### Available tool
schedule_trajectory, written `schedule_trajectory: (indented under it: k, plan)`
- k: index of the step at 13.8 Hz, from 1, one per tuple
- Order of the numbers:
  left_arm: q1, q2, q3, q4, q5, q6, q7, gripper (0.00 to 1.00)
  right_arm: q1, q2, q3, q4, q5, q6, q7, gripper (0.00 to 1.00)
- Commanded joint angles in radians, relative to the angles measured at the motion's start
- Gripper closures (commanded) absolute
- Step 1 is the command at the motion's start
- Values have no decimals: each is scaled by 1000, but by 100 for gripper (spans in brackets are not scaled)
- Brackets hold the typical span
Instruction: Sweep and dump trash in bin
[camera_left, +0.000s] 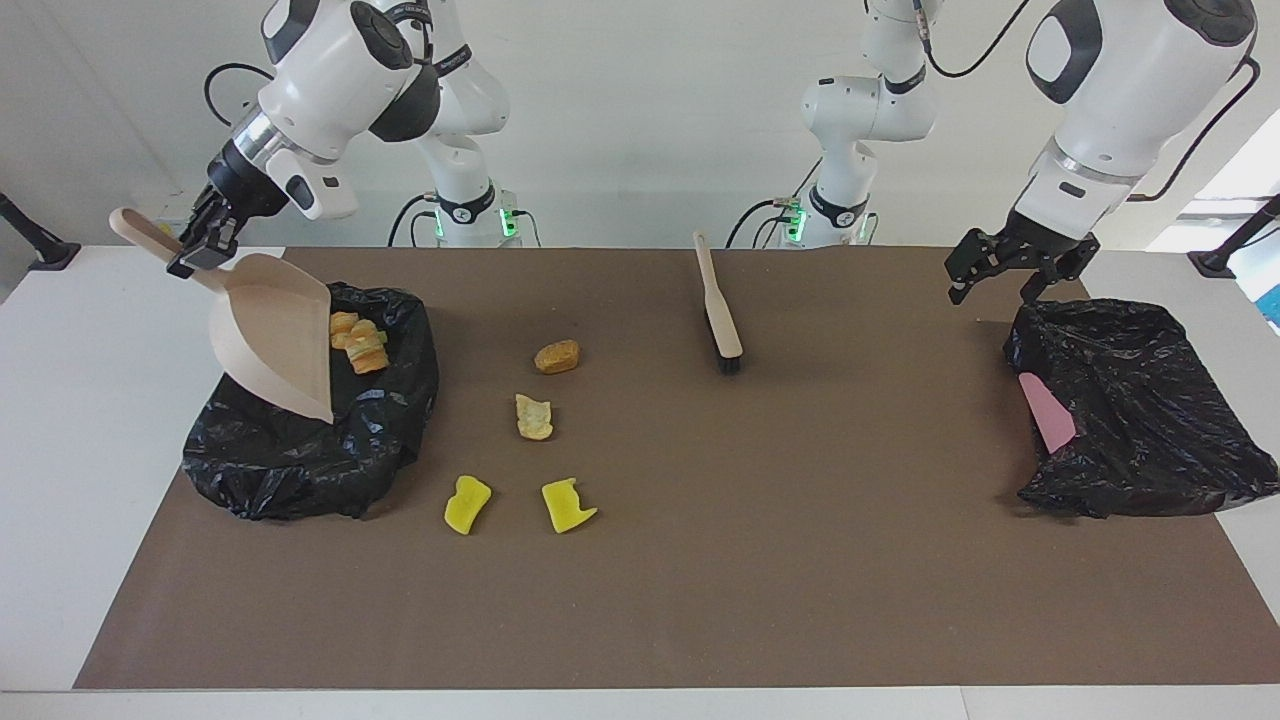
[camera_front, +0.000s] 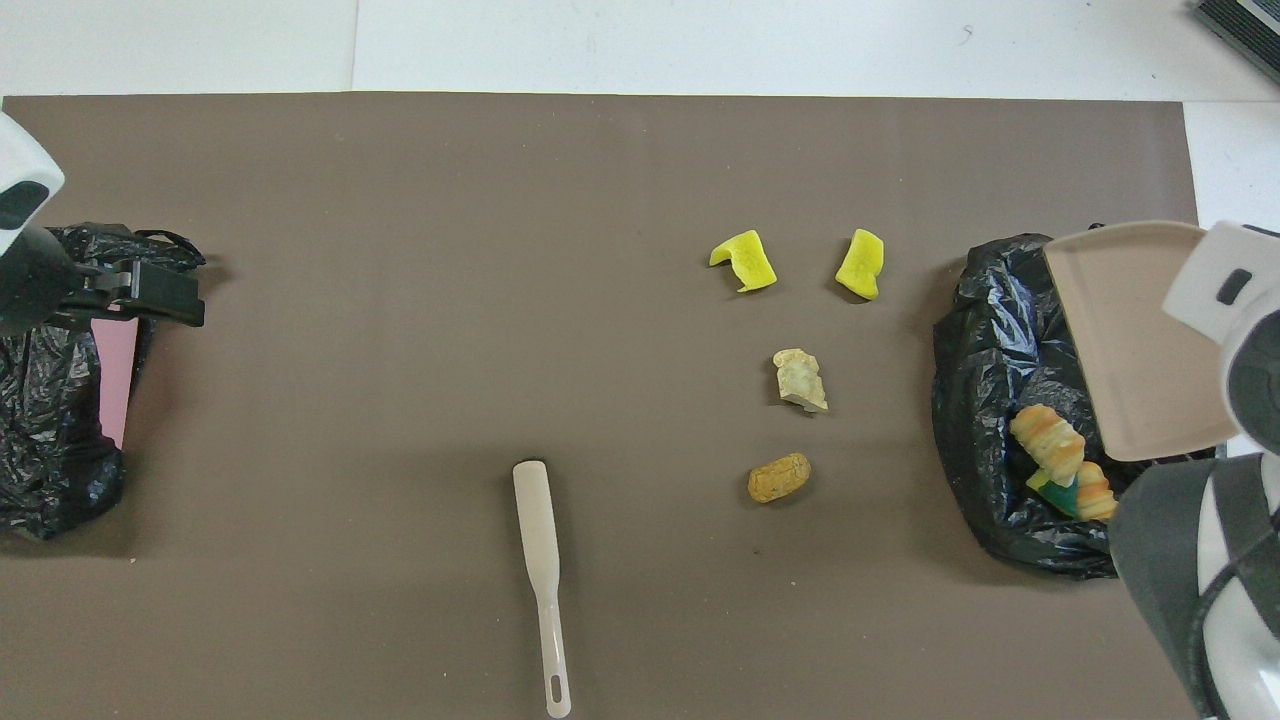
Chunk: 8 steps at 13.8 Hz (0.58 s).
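My right gripper (camera_left: 197, 250) is shut on the handle of the tan dustpan (camera_left: 275, 335) (camera_front: 1130, 340), which hangs tilted, lip down, over the black bin bag (camera_left: 300, 460) (camera_front: 985, 380) at the right arm's end. Orange-striped trash (camera_left: 357, 343) (camera_front: 1060, 455) lies inside that bag. On the brown mat lie an orange-brown chunk (camera_left: 557, 356) (camera_front: 779, 478), a tan chunk (camera_left: 533, 416) (camera_front: 801, 380) and two yellow chunks (camera_left: 467, 503) (camera_left: 567, 505) (camera_front: 745, 260) (camera_front: 862, 263). The brush (camera_left: 718, 305) (camera_front: 540, 560) lies by itself on the mat. My left gripper (camera_left: 995, 285) (camera_front: 165, 298) hangs open and holds nothing.
A second black bag (camera_left: 1140, 420) (camera_front: 45, 450) with a flat pink piece (camera_left: 1047, 412) (camera_front: 115, 370) in it sits at the left arm's end, under the left gripper. The brown mat (camera_left: 800, 560) covers most of the white table.
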<state>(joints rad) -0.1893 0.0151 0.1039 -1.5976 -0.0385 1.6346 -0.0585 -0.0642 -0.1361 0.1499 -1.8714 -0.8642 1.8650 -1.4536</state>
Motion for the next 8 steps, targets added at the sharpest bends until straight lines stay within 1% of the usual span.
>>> schedule_trajectory:
  k: [1,2,3,4,5,7,8]
  plan:
    - [-18,-7,16,4,20,-12,8,0,36,108,11,155,124,-69,123,100]
    - [-18,-7,16,4,20,-12,8,0,58,115,11,156,152,-78,200,100]
    - [-18,-6,16,4,20,-12,8,0,93,137,11,164,169,-107,285,100]
    - [-18,-7,16,4,20,-12,8,0,142,176,11,216,178,-140,393,100]
    - [-18,-6,16,4,20,-12,8,0,182,237,11,283,201,-183,468,100]
    - [-18,-7,16,4,20,-12,8,0,216,347,11,432,272,-248,611,100]
    - [-18,-7,16,2,20,-12,8,0,243,399,11,489,290,-268,686,100]
